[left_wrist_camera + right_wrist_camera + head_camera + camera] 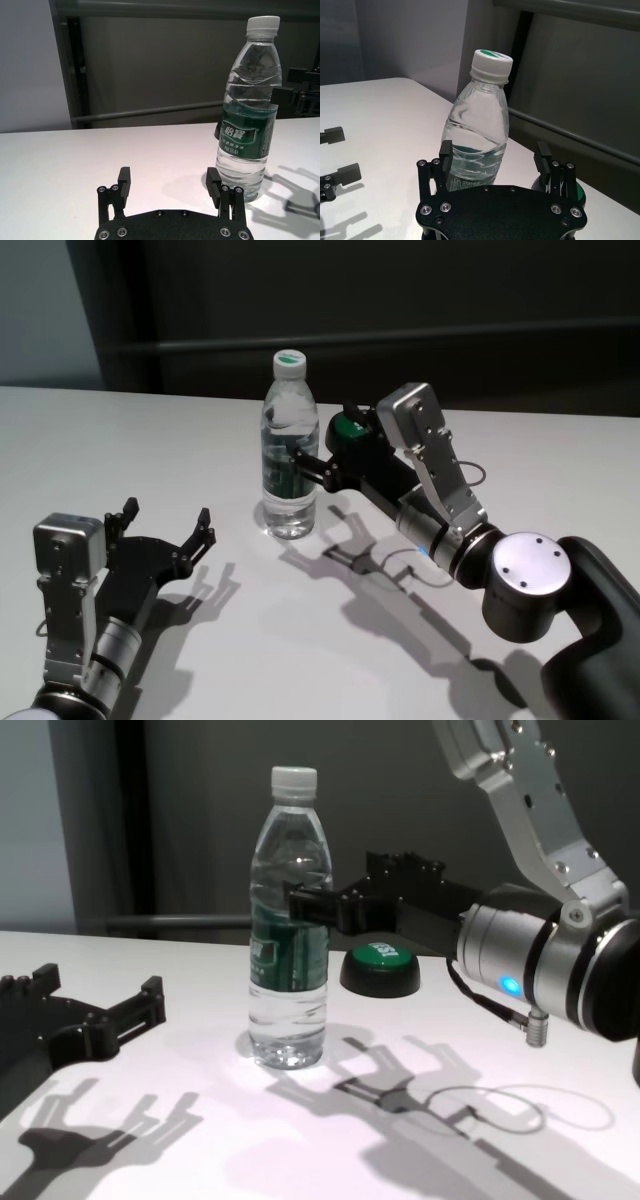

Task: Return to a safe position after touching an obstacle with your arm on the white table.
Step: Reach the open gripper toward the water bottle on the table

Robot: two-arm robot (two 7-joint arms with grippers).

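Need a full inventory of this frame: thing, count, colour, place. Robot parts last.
water bottle: 1, clear with white cap and dark green label band, upright mid-table, tallest thing in view.
push button: 1, green dome on black base, on the table behind and to the right of the bottle, under the right arm.
white table: 1, plain white, fills the foreground.
wall: dark, with a horizontal rail, behind the table.
cable: 1, thin, looped at the wrist of the right arm.
left pincer: 1, black, open, low over the table to the left of the bottle, holding nothing.
right pincer: 1, black, open, at the bottle's label height with one finger close against it; contact not certain.
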